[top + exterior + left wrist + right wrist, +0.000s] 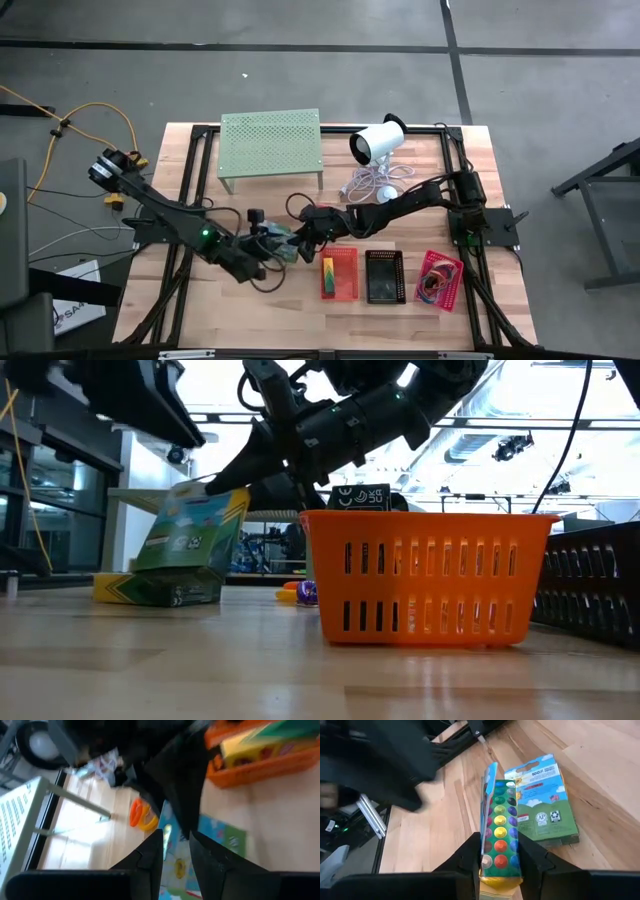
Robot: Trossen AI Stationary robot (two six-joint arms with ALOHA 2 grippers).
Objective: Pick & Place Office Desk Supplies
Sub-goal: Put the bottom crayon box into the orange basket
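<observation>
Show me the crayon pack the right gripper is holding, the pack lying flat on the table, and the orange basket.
held crayon pack (501, 827), right wrist view, on its face with coloured dots
flat green pack (542, 805), right wrist view, on its printed back
orange basket (432, 575), low view, on its slotted front wall

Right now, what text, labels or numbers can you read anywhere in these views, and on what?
"100": top of the flat green pack lying on the table, right wrist view.
"AP": round seal on that same pack.
Other print on that pack: too small to read.
Pack with coloured dots held in the right tool: no readable words.
Tilted green pack, low view: blurred.
</observation>
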